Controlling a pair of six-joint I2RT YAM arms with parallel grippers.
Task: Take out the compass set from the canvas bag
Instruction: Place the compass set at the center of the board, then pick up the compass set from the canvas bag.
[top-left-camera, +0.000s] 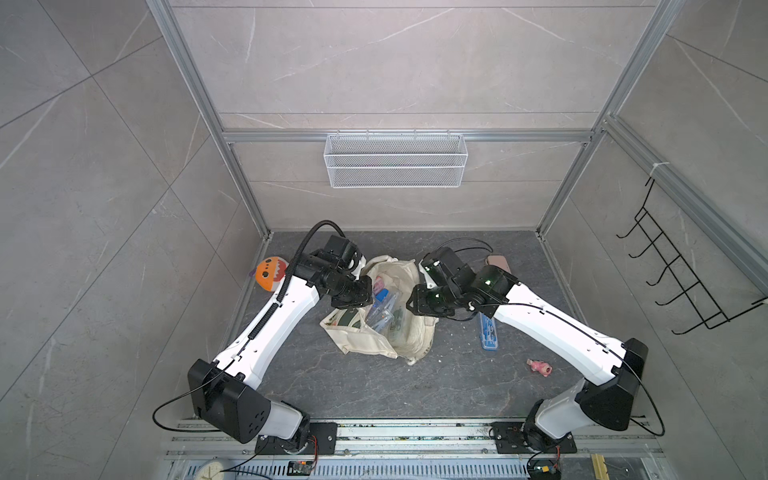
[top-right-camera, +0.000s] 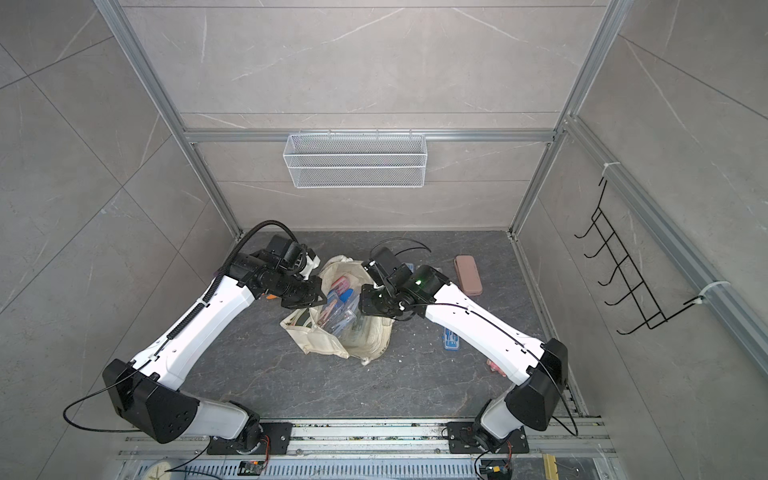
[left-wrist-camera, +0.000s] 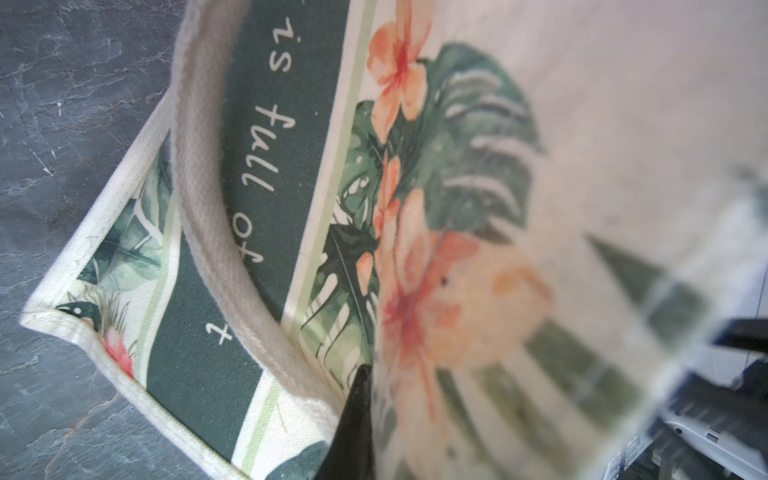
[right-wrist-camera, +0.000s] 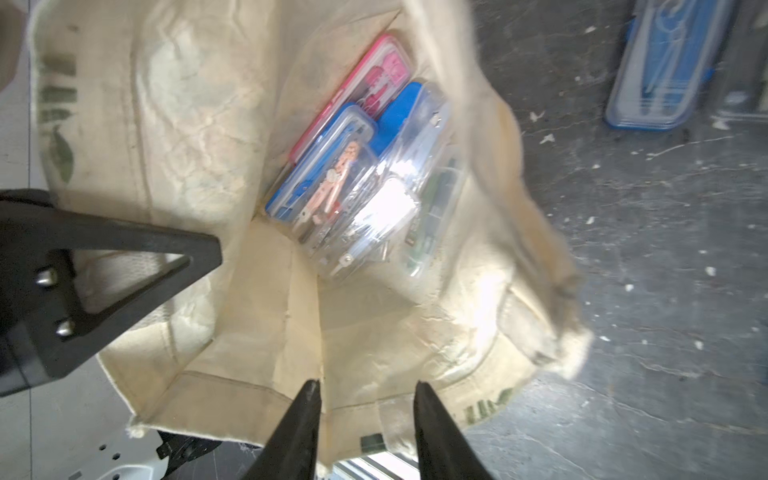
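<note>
**Canvas mouth held wide, cases dead ahead of the right pincer**

Cream cloth marks the canvas bag (top-left-camera: 374, 345), which sits in the middle of the dark stone counter (top-left-camera: 415, 395) with its mouth facing up. The left pincer (top-left-camera: 368, 300) is clamped together on the bag's rim on the side toward the counter's left edge, holding the mouth open.

The right pincer (right-wrist-camera: 368, 399) hangs just over the opposite rim. Its tips are apart, with nothing between them.

The compass set (right-wrist-camera: 328, 178), a clear-lidded blue case, lies down inside the bag, packed side by side with a pink case (right-wrist-camera: 374, 79) and more clear ones. From the right pincer it lies forward and deeper, past the inner wall of cloth. In a top view the cases' long axis runs roughly from the far edge of the counter toward the near edge, slightly slanted.

To my eye that long axis points nearly away from the right tips, so their gap sits across the narrow width. The right arm is the free one and the nearer. The tight packing looks like the awkward part.
</note>
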